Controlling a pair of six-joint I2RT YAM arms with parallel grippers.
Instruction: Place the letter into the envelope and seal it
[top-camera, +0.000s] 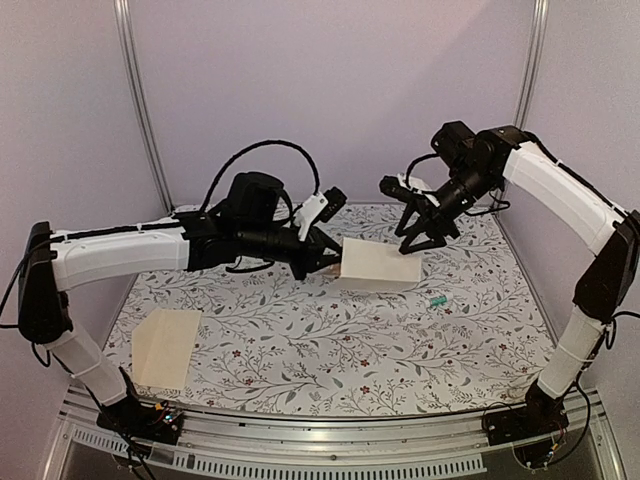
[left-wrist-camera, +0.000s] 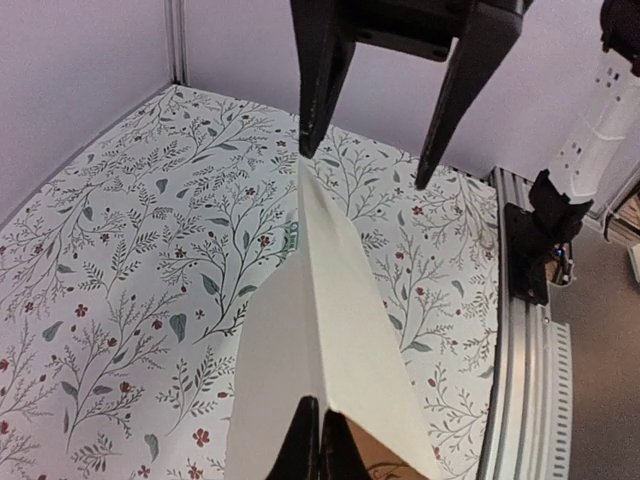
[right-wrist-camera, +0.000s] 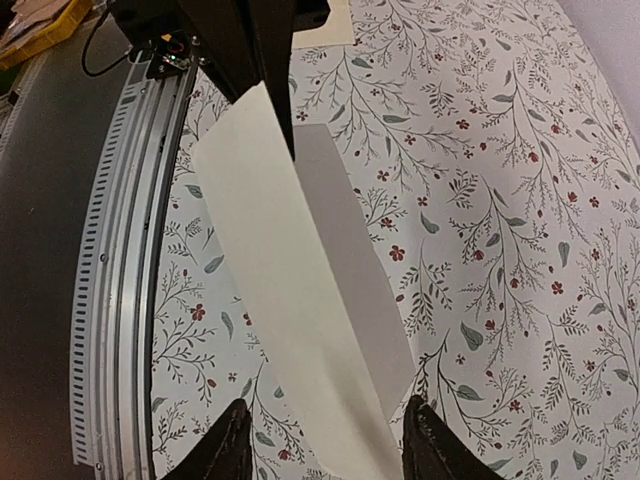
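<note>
1. The left end effector is pressed together on one edge of the envelope and holds it in the air above the middle of the table.
2. The right end effector is spread. In both wrist views its fingers stand either side of the envelope's far end, with no clamp on the paper.
3. The envelope is plain cream and unprinted. The left wrist view shows a crease running down its length. Whether its flap is open, I cannot tell.
4. A flat tan sheet, which I take to be the letter, lies on the table at the near left corner, well apart from both end effectors. Its border and text cannot be made out at this size.
5. Judged from this, the task is at an early stage. The envelope is lifted and being readied, nothing looks inserted, and sealing is not yet done.
6. Left to do: open the envelope, fetch the letter, slide it in, then close and press the flap.
7. No brand, label or readable writing shows anywhere. The table covering carries only a leaf-and-flower pattern.
</note>
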